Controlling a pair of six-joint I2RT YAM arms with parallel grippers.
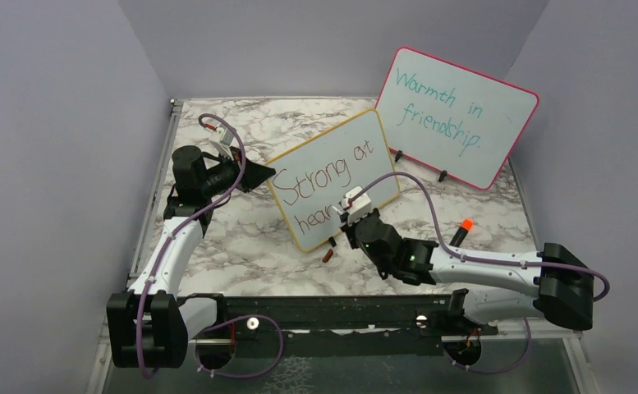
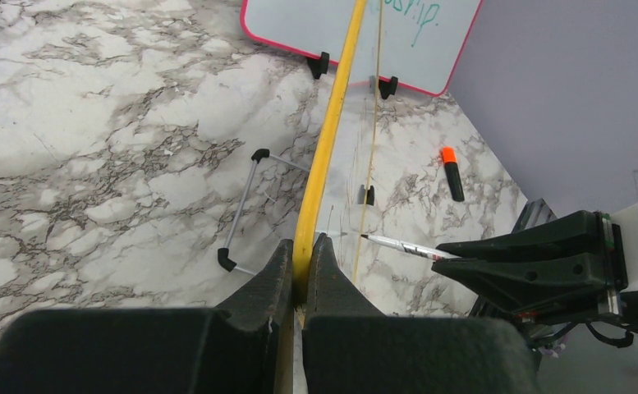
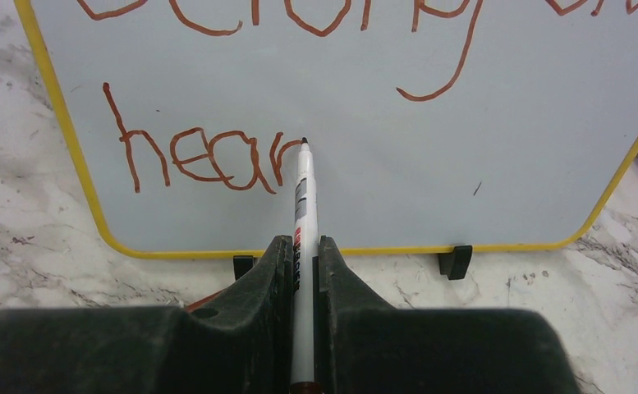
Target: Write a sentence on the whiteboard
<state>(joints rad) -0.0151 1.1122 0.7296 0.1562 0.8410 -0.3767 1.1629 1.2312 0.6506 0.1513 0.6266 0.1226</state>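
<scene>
Writing is well under way but not finished. The whiteboard [image 1: 332, 176] stands propped mid-table, its face toward the near side, with a pink board [image 1: 455, 115] standing behind it on the far right. The sentence [image 3: 192, 156] so far reads "Strong at" on the upper line and "hear" on the lower one. The last stroke is the r, so that word looks one letter short, and the bare space to its right could take more. How much more is meant I cannot tell.

The right gripper [image 3: 301, 246] is clenched on a marker [image 3: 303, 197], whose tip sits at the board face just right of the r, seemingly touching. The left gripper [image 2: 303, 246] is clamped on the board's yellow left edge, steadying it.

From above, the right gripper covers the end of "hear". The right wrist view cuts off the tops of the upper line's letters. The left wrist camera sees the board edge-on, so nothing can be read there. A small dark fleck on the board right of the writing and a brownish bit [image 1: 328, 255] on the table just near the board, perhaps a cap, are too small to identify. An orange-capped pen [image 1: 461, 231] lies to the right.
</scene>
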